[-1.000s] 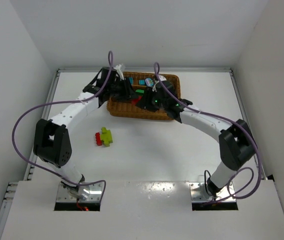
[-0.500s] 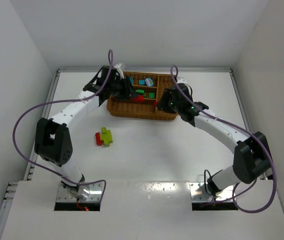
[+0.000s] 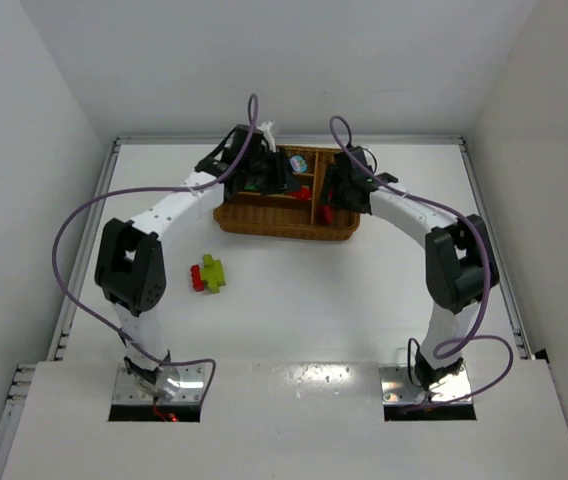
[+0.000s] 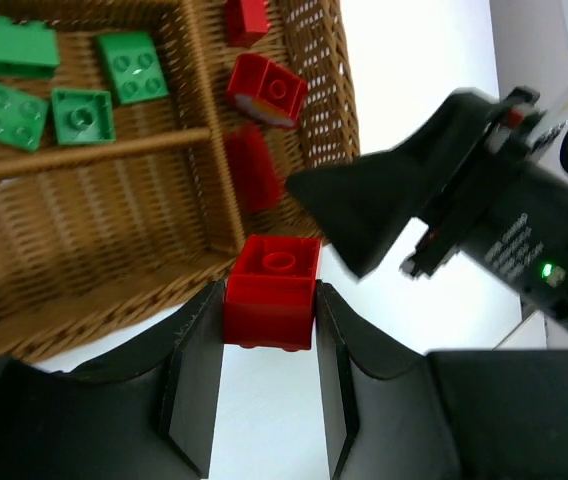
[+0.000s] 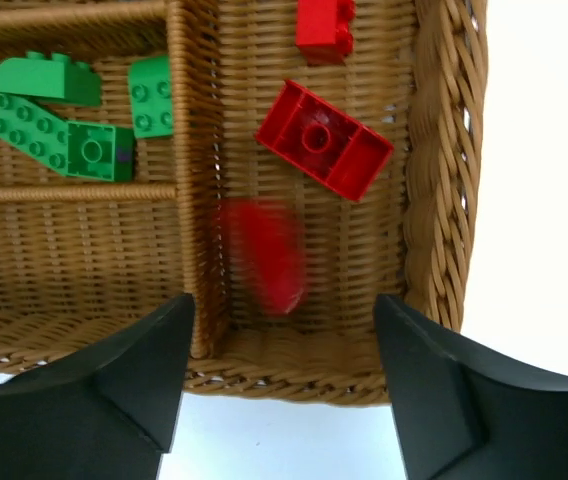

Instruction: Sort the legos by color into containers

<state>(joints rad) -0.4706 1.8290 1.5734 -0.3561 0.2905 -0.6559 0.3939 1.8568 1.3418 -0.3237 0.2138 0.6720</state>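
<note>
Top external: wicker tray (image 3: 264, 222) sits far back on the table (image 3: 384, 290); a loose red brick (image 3: 197, 276) and a lime-yellow brick (image 3: 213, 271) lie touching, apart from the tray on its near left.

Left wrist: left gripper (image 4: 267, 310) is clamped on a held red brick (image 4: 274, 280) over the tray's near rim.

Right wrist: right gripper (image 5: 282, 320), jaws apart, hangs above the crosswise slot (image 5: 369, 250), which shows a blurred red piece (image 5: 264, 255) and red legos (image 5: 324, 140); green bricks (image 5: 64, 130) lie in the neighbouring slot.

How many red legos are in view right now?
5. Three in the crosswise slot of the tray: far brick, middle brick, blurred brick. A held brick in the left gripper. A loose brick on the table beside the lime brick. Arms may hide more.
</note>
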